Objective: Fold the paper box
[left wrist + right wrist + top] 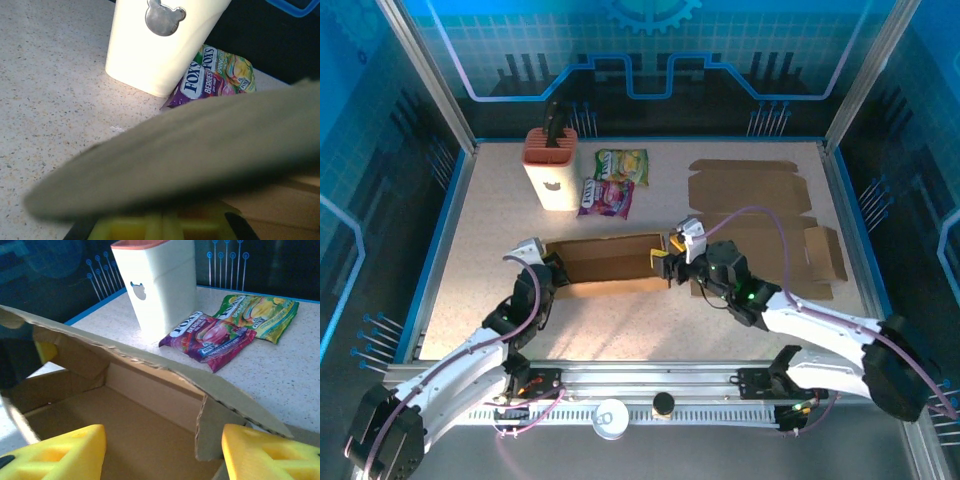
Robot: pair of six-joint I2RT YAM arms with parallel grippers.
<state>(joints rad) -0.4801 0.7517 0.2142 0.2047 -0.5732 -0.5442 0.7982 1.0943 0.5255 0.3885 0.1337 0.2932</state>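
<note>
Already the paper box (608, 262) stands half-formed, mid-width toward the near edge of the table (490, 250), with its walls partly raised and its end flaps and lid seemingly still to tuck. The left gripper (548, 263) is closed tight at the box's left end, though I cannot tell whether it pinches card. The right gripper (666, 266) is spread wide astride the right end wall, holding nothing.
</note>
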